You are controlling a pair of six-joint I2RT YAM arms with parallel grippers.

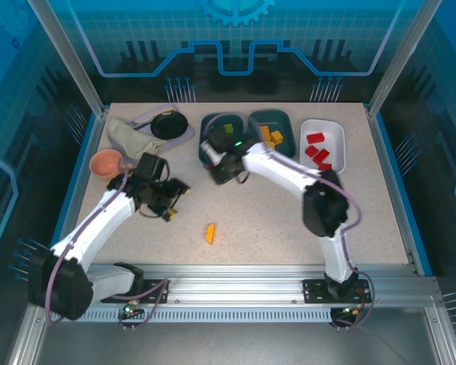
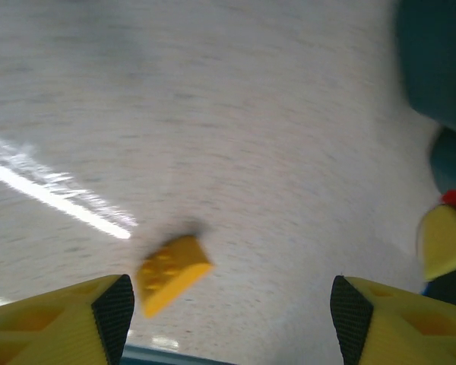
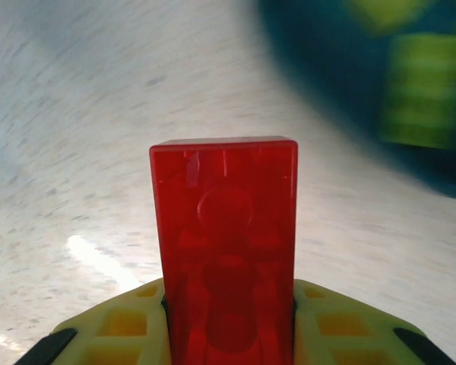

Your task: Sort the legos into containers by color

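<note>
Top external view: the speckled bench (image 1: 273,228) carries three tubs in a row beyond the right hand (image 1: 220,171). The first dark teal tub (image 1: 213,124) is just past the hand's fingers and partly covered by the arm. The second dark teal tub (image 1: 285,122), off to the hand's right, holds orange-yellow bricks (image 1: 272,137). The white tub (image 1: 333,137), furthest to its right, holds red bricks (image 1: 316,152). The right hand is clenched on a single red brick (image 3: 224,228) that sticks out past its fingertips. In the right wrist view, blurred light green bricks (image 3: 422,91) lie in the teal tub ahead and to the right. The left hand (image 1: 166,204) is released, grasping nothing. One orange-yellow wedge brick (image 2: 172,272) lies on the bench just ahead of the left hand's fingers (image 2: 61,319).
</note>
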